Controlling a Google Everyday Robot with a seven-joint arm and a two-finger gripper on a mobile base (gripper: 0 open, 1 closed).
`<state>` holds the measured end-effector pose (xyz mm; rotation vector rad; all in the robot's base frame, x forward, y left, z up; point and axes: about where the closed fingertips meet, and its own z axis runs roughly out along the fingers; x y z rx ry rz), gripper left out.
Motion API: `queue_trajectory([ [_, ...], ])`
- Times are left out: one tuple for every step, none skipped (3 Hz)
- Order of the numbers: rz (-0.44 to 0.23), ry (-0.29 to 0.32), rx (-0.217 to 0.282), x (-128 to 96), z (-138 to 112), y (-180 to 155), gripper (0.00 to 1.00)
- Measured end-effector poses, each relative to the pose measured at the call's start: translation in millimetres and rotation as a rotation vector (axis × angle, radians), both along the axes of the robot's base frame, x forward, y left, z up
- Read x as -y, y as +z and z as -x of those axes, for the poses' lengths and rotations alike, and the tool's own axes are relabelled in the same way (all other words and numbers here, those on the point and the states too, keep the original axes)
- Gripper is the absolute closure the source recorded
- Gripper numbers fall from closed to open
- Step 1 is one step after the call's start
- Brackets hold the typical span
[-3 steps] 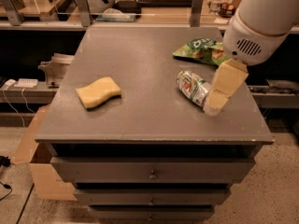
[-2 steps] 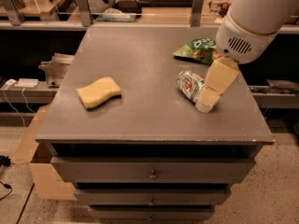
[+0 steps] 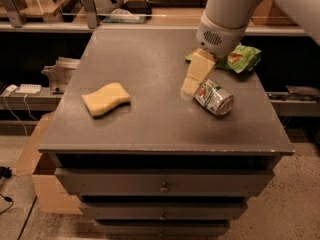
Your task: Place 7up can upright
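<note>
7up can [image 3: 214, 98]: on its side, right of table [image 3: 150, 129]
hand [image 3: 190, 86]: just left of can; grip state cannot be told

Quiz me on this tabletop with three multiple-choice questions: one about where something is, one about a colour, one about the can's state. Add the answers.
1. Where is the gripper?
A) at the far left corner
B) down by the floor
C) close beside the 7up can, on its left in the camera view

2. What colour is the sponge?
A) yellow
B) blue
C) red

3. How is the 7up can?
A) upright
B) lying on its side
C) held in the air

Answers: C, the gripper's tip is next to the can; A, the sponge is pale yellow; B, the can's side rests on the table.
</note>
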<state>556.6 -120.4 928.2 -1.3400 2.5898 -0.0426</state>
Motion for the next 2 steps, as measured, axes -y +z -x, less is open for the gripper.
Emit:
queue_trajectory([
  [0.012, -0.131, -0.053, -10.7, -33.7, -29.8, 0.0],
  [0.037, -0.22, -0.099, -13.0, -46.8, -53.3, 0.0],
])
